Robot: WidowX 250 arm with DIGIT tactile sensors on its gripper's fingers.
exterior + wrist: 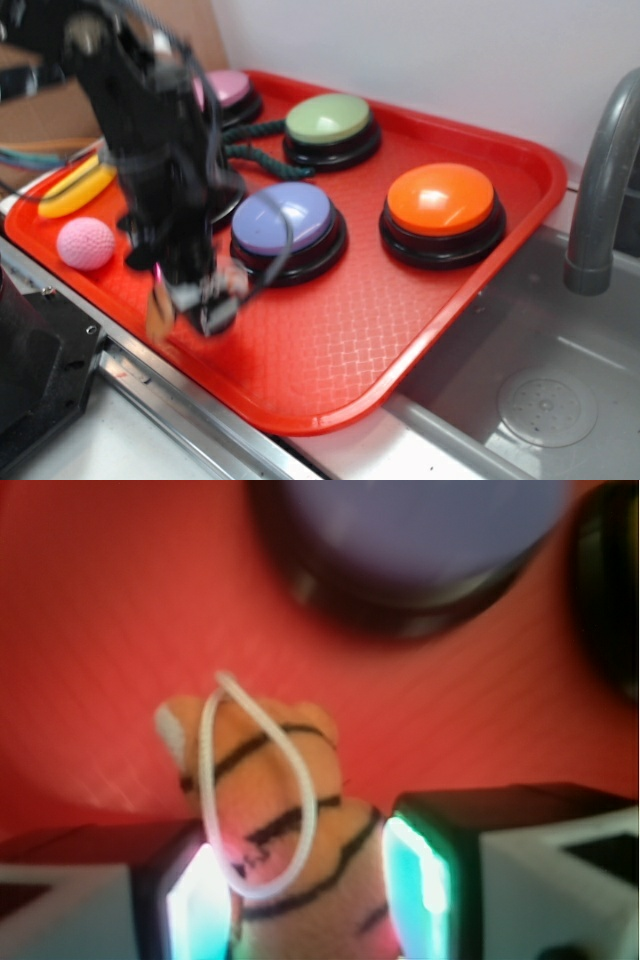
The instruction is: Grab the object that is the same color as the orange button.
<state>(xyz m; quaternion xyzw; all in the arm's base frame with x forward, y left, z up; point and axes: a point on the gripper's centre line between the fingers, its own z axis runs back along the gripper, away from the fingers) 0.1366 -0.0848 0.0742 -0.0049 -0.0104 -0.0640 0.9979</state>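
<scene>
The object, a small orange plush tiger point(275, 810) with black stripes and a thin white loop, sits between the glowing pads of my gripper point(305, 880). Both pads press against its sides, so the gripper is shut on it. In the exterior view the gripper point(190, 300) is motion-blurred over the near left part of the red tray point(330, 350), and a tan blur at its tip point(158, 312) is probably the tiger. The orange button point(441, 200) stands on the tray's right side, well away from the gripper.
A purple button point(283, 215) sits just right of the gripper, with a green button point(328, 118) and a pink button point(230, 88) behind. A dark rope point(262, 152), a yellow banana toy point(75, 188) and a pink ball point(85, 243) lie at left. A faucet point(600, 180) and sink point(540, 390) are at right.
</scene>
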